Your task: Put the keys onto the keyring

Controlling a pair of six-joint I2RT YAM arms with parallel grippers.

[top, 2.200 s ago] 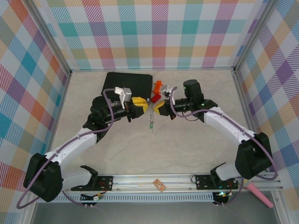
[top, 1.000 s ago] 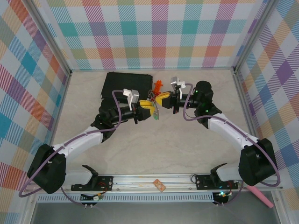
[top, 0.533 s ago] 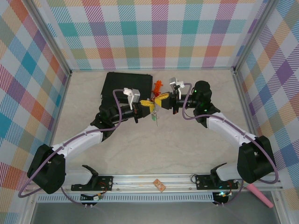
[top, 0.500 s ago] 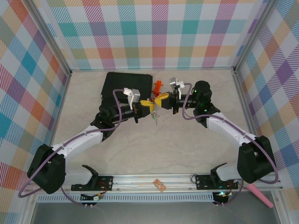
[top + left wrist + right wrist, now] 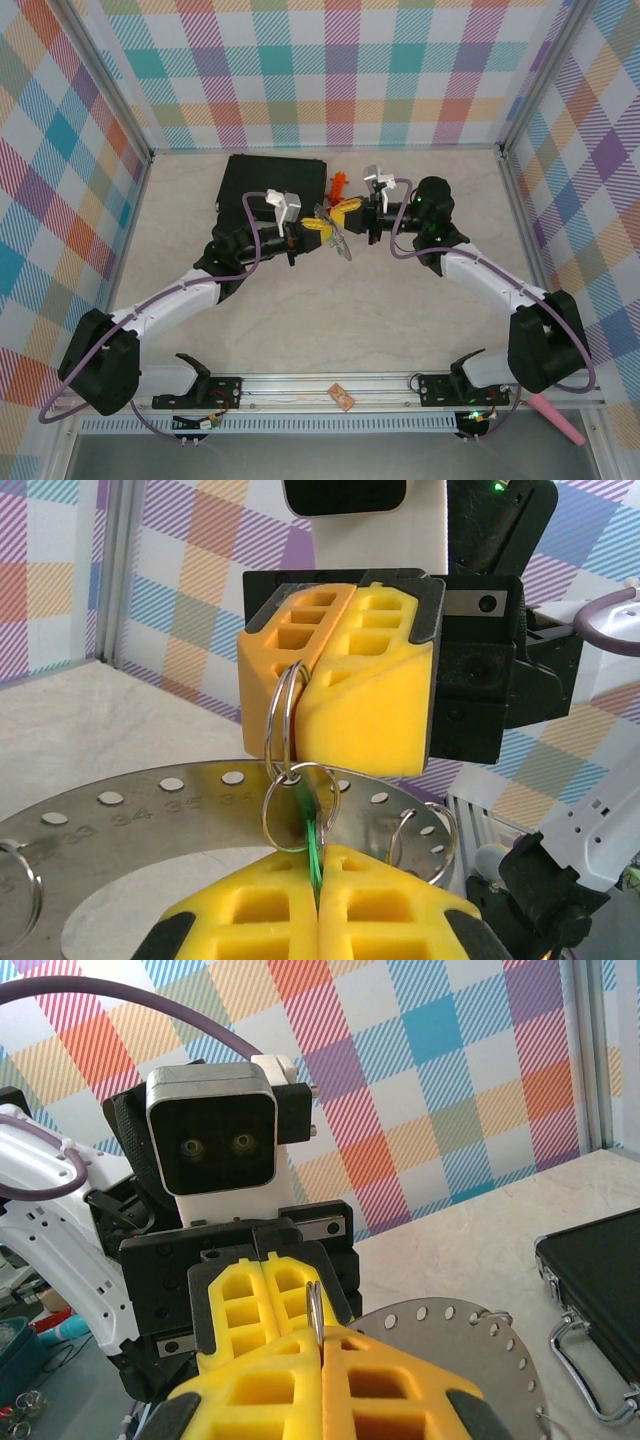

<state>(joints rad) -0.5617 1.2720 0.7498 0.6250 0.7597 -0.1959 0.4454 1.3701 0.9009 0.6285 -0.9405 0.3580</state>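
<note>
1. The keyring [image 5: 341, 245] hangs between the two claws over the counter [image 5: 400, 310], just in front of the black case [image 5: 272, 180]. From above it shows as a thin grey sliver, with its long line running from far left to near right.
2. In the left wrist view the keyring [image 5: 120, 815] presents its broad flat face, a band with a row of small holes and stamped numbers. It lies across the frame between the two pairs of yellow fingers.
3. In the right wrist view the keyring [image 5: 440, 1335] sits just right of the fingers, its holed rim towards the black case [image 5: 590, 1260].
4. A small split ring [image 5: 284, 715] stands upright and edge-on, and a second small ring [image 5: 298, 805] is linked beneath it. A thin green tag [image 5: 312, 845] runs down from that second ring.
5. The left claw [image 5: 318, 865] is closed, its fingers pressed together with the green tag pinched in the seam. I cannot make out the key itself.
6. The right claw [image 5: 300, 680] is closed on the top of the split ring. From its own wrist camera, the right claw [image 5: 322, 1345] has the ring's thin edge caught between its fingers.
7. The left arm reaches from its base at the near left up and to the right, with the left claw [image 5: 316, 227] pointing right.
8. The right arm bends from the near right up and over, with the right claw [image 5: 345, 214] pointing left. The two claws sit nearly tip to tip.
9. An orange piece [image 5: 339, 184] lies just behind them, beside the case.
</note>
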